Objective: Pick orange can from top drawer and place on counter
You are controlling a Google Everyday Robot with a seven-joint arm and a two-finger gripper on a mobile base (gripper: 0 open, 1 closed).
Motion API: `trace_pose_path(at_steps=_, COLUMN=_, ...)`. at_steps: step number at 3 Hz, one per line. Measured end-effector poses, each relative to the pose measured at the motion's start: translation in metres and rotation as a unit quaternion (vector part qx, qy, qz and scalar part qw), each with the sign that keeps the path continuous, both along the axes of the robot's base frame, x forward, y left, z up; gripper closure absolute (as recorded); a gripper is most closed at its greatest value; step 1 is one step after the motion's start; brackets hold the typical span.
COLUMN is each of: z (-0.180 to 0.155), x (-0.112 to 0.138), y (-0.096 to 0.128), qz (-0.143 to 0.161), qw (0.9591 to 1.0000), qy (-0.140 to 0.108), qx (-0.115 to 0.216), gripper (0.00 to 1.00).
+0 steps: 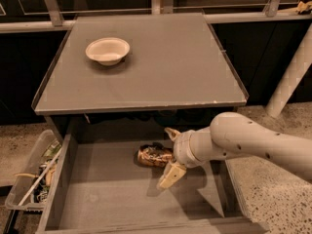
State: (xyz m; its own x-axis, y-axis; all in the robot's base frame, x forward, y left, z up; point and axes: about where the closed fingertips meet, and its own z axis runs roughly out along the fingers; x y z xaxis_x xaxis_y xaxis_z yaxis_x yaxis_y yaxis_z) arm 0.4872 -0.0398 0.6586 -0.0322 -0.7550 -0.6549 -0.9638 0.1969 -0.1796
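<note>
The orange can (153, 156) lies on its side on the flat grey bottom of the open top drawer (112, 199), near its back middle. My gripper (168, 156) comes in from the right on a white arm and sits right beside the can's right end. Its fingers are open: one tan fingertip (171, 133) is behind the can's end and the other (168, 178) is in front of it. The can rests on the drawer floor. The counter (170, 67) is the grey top above the drawer.
A white bowl (107, 50) stands on the counter's back left. A clear plastic bin (29, 179) with clutter sits on the floor left of the drawer. A white post (292, 72) stands at the right. The floor is speckled stone.
</note>
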Motion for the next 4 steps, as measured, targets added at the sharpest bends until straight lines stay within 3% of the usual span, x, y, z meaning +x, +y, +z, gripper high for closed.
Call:
trace_pose_path(at_steps=1, z=-0.020, x=0.011, y=0.001, qz=-0.016, qw=0.9994, qy=-0.029, qx=-0.012, gripper=0.00)
trace_pose_path(at_steps=2, z=-0.036, x=0.021, y=-0.006, qz=-0.026, qw=0.9991, qy=-0.034, qx=-0.003, gripper=0.00)
trace_pose_path(at_steps=3, z=-0.051, x=0.035, y=-0.014, qz=-0.027, qw=0.9988, qy=-0.008, qx=0.041, gripper=0.18)
trace_pose_path(at_steps=4, z=-0.055, x=0.037, y=-0.011, qz=-0.021, qw=0.9985, qy=0.003, qx=0.051, gripper=0.41)
